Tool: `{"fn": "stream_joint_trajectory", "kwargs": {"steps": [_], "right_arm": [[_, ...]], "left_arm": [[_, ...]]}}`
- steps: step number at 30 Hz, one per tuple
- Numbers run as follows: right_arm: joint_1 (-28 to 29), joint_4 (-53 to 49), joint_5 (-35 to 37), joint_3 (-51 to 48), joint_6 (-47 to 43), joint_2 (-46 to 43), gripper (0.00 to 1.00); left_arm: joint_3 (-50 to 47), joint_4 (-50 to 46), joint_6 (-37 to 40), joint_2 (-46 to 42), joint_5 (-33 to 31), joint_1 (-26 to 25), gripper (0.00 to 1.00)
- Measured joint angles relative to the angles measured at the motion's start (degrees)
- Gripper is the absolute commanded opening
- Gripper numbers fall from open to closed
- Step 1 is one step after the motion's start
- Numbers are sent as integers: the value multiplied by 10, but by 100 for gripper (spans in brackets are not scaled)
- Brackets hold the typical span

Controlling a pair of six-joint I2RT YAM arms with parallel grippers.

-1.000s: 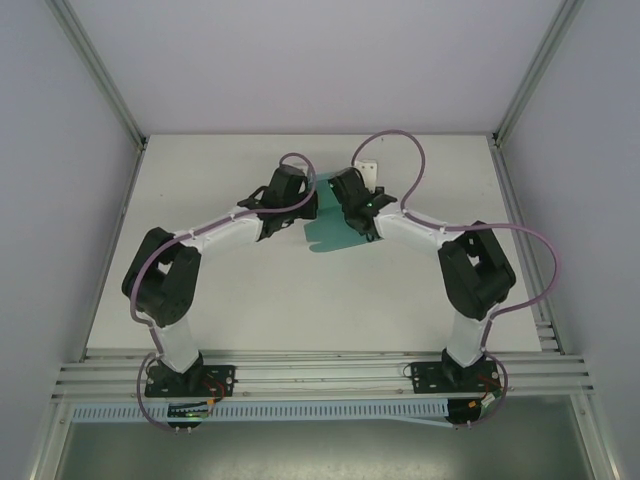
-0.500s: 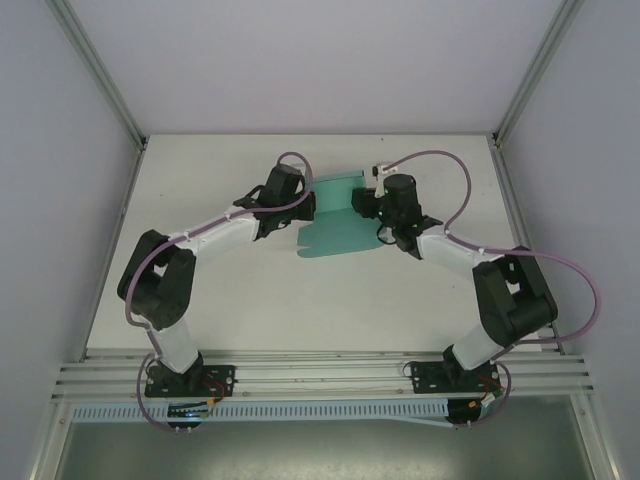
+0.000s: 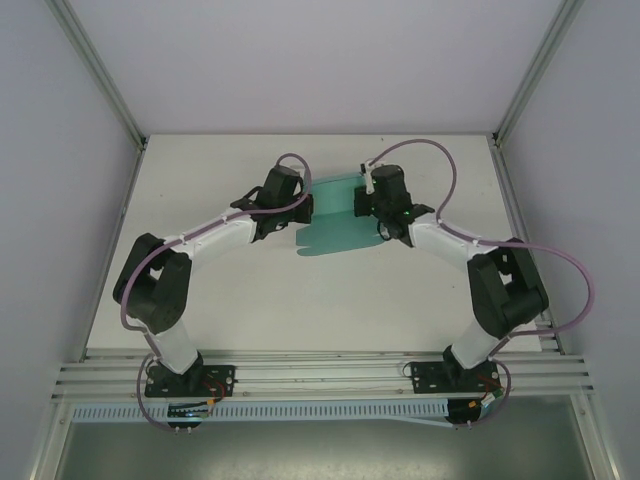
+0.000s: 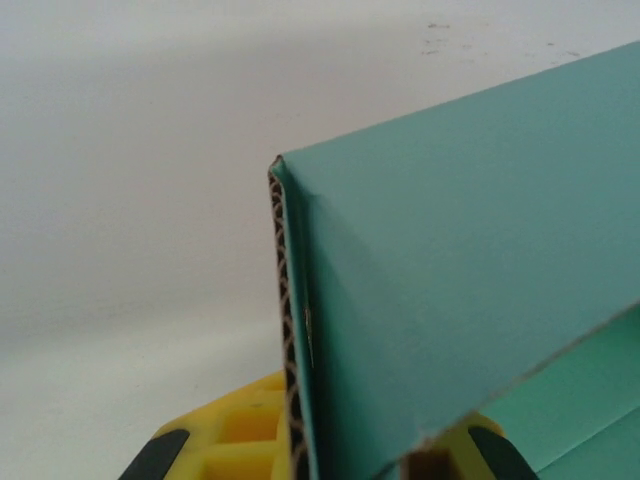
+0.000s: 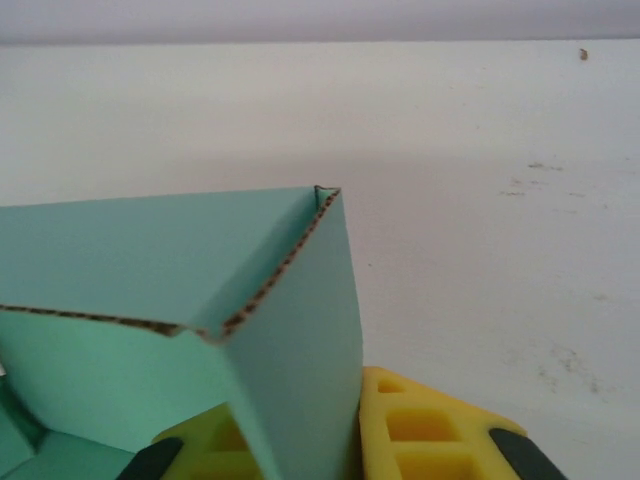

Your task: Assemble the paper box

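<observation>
The paper box (image 3: 335, 225), a piece of teal corrugated card, is found between the two pincers on the far half of the white surface (image 3: 250, 300). Part of it is spread flat on the surface, on the near side of both pincers. The part level with the fingertips is folded up into walls.

The left pincer (image 3: 306, 202) is brought against the box's left side and the right pincer (image 3: 360, 200) against its right side. The two are faced toward each other with only the card between them.

In the left wrist view, a raised wall is seen standing between the yellow fingers (image 4: 235, 445). Its raw fluted edge is set just beside the left-hand finger, and its teal face is sloped away to the right, past the other finger. The left pincer is closed down on this wall, with no more gap left than the card fills. Bare surface is seen beyond the fingertips.

In the right wrist view, a folded corner of the box is seen rising from between that pincer's yellow fingers (image 5: 425, 435). One wall is run off to the left; another is passed straight down into the grip and is touched by the right-hand finger. The right pincer is likewise closed on the card. Beyond its fingertips, bare surface with a few small dark specks (image 5: 583, 54) is seen.
</observation>
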Motion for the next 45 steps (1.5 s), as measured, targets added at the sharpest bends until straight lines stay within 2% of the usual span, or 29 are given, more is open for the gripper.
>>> {"fn": "stream_joint_trajectory", "kwargs": {"steps": [6, 12, 18, 21, 24, 30, 35, 41, 43, 45], "right_arm": [[38, -68, 111, 56, -30, 31, 0], [60, -73, 195, 71, -98, 37, 0], [64, -41, 209, 40, -191, 34, 0], [64, -26, 207, 29, -209, 31, 0], [64, -35, 222, 41, -177, 32, 0], [65, -131, 279, 116, 12, 49, 0], [73, -176, 304, 135, 110, 68, 0], [75, -181, 304, 135, 119, 71, 0], [75, -168, 303, 134, 89, 71, 9], [74, -143, 294, 126, 56, 70, 10]], "left_arm": [[9, -27, -9, 0, -24, 0, 0], [42, -64, -27, 3, -46, -6, 0], [59, -90, -37, 15, -44, -9, 0], [59, -94, -37, 16, -40, -9, 0], [59, -83, -41, 16, -38, -9, 0], [58, -38, -43, 15, -38, -12, 0], [54, -37, -38, 15, -58, -20, 0], [45, -32, -38, 15, -68, -25, 0], [45, -30, -39, 15, -69, -24, 0], [45, -30, -41, 15, -70, -23, 0]]}}
